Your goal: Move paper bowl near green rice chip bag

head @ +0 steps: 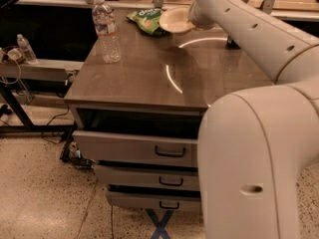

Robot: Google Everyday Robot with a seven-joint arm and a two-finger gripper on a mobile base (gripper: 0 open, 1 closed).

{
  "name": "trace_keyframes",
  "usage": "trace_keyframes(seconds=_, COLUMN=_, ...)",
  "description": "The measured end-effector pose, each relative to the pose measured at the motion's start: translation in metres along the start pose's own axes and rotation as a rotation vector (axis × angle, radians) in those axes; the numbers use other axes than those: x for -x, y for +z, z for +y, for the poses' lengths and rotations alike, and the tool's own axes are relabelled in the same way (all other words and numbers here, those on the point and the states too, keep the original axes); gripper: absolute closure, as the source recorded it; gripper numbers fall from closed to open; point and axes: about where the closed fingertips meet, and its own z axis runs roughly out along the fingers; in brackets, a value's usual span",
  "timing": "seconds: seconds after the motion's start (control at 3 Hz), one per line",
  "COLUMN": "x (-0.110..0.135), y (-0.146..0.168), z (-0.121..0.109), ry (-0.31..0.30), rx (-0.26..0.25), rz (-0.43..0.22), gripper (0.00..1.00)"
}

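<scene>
The paper bowl [173, 20] is off-white and shallow. It is held above the far part of the brown tabletop [149, 73], its left rim right beside the bright green rice chip bag [146, 19]. My gripper [192, 19] is at the bowl's right rim, at the end of the white arm that reaches in from the right. The arm covers the gripper's tip and the bowl's right edge.
A clear water bottle [106, 30] stands at the table's back left. A dark can [232, 43] shows partly behind the arm. The top drawer [137, 151] stands slightly open. A small bottle [25, 49] lies on a bench at left. My arm's bulky link [249, 173] fills the right foreground.
</scene>
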Motion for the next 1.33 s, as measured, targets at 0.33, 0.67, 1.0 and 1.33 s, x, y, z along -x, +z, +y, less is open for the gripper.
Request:
trace_keyframes(seconds=0.33, x=-0.007, y=0.028, z=-0.005, ry=0.033, rx=-0.036, rz=0.032, gripper=0.78)
trace_keyframes(seconds=0.67, x=-0.017, y=0.039, z=-0.006, ry=0.038, rx=-0.055, rz=0.060, gripper=0.55)
trace_keyframes(seconds=1.0, x=-0.031, y=0.047, z=-0.008, ry=0.042, rx=-0.070, rz=0.090, gripper=0.31)
trace_keyframes(seconds=1.33, x=-0.039, y=0.045, z=-0.004, ry=0.036, rx=-0.067, rz=0.109, gripper=0.02)
